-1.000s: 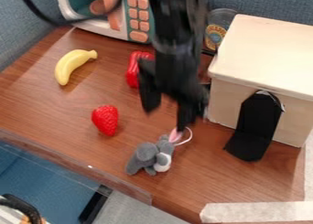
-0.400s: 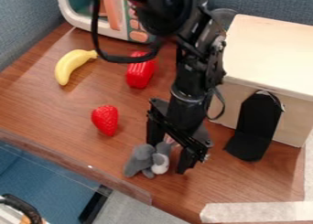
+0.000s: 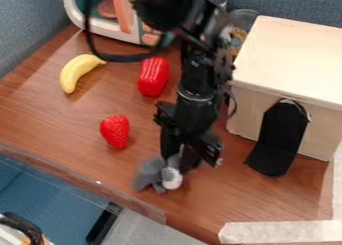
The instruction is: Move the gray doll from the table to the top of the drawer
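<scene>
Scene's bright, light mostly from above: box [image 3: 294, 54] top pale, its front face darker, soft shadows just right of the banana [image 3: 78, 71] and strawberry [image 3: 115, 131]. Glossy highlights streak the red pepper [image 3: 154, 76], a small glint sits on the clear edge strip [image 3: 127, 198], and there's pale sheen on the worktop [image 3: 67, 124] near its right side. Blur smears the pincer [image 3: 179, 161] and gray doll [image 3: 151, 174]; black arm [image 3: 196, 79] loses detail in its darkest parts.

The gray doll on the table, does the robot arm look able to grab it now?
Probably yes: the hand is down right at the gray doll, and nothing seems to stand between them. The strawberry lies off to the side.
</scene>
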Controlling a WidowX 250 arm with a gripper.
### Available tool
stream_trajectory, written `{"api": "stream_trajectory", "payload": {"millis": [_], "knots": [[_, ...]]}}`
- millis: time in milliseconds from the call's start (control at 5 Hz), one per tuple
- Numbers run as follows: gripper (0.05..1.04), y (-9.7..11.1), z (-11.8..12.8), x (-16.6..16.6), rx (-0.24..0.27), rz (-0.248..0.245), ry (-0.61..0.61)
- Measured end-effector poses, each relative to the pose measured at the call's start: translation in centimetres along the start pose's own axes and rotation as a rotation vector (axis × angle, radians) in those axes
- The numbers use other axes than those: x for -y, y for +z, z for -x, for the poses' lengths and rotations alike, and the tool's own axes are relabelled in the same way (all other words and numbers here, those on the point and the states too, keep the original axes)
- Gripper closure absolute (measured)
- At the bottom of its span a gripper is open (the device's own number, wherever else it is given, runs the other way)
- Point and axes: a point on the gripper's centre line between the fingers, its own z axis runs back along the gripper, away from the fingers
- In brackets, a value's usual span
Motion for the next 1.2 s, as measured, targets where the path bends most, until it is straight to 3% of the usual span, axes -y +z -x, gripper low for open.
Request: {"api": "stream_trajectory", "payload": {"millis": [200, 400, 800, 1000, 1200], "knots": [[0.831, 0.8, 0.3, -0.6, 0.025, 0.015, 0.021], [0.877, 2.1, 0.4, -0.9, 0.054, 0.040, 0.032], [0.888, 13.0, -5.5, 1.0, 0.273, 0.191, 0.015], [0.888, 15.6, -8.5, 2.5, 0.300, 0.200, -0.013], [0.889, 16.0, -11.4, 3.7, 0.279, 0.212, -0.017]]}}
